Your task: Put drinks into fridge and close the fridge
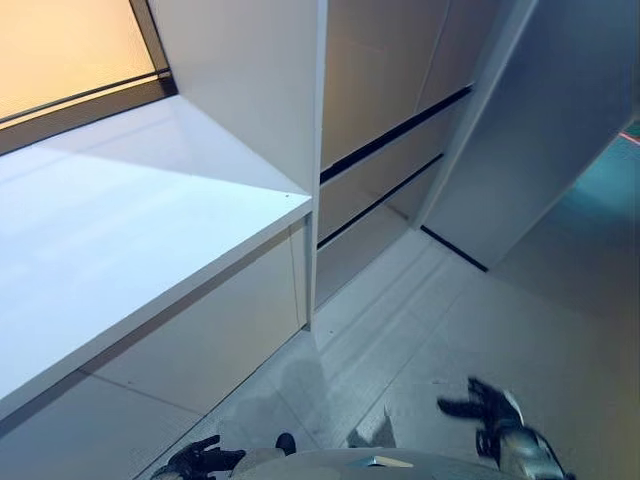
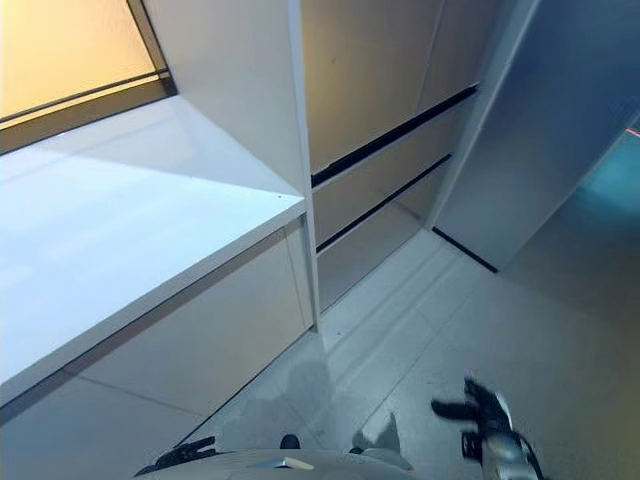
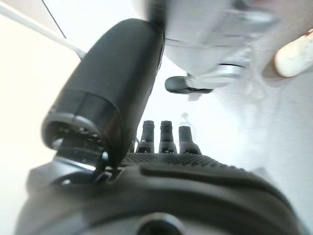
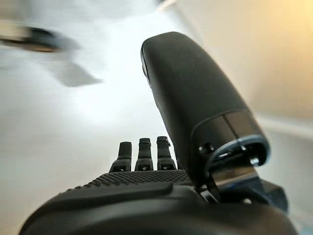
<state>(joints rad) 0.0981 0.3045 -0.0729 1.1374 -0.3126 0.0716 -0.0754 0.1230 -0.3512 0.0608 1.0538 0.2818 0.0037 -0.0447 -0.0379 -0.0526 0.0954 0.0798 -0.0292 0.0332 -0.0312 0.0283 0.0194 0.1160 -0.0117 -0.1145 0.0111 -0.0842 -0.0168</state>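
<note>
Right wrist view shows the right hand [image 4: 146, 161] with fingers straight, holding nothing; the left hand [image 3: 161, 142] is likewise relaxed and empty. Both hang low over bare pale floor [image 1: 480, 330]. Ahead, the white counter [image 1: 120, 240] edge juts leftward beside tall fridge panels [image 1: 390, 110]. No drinks can be made out.

Counter [image 1: 130, 230] left; fridge drawers [image 1: 385, 170] behind
</note>
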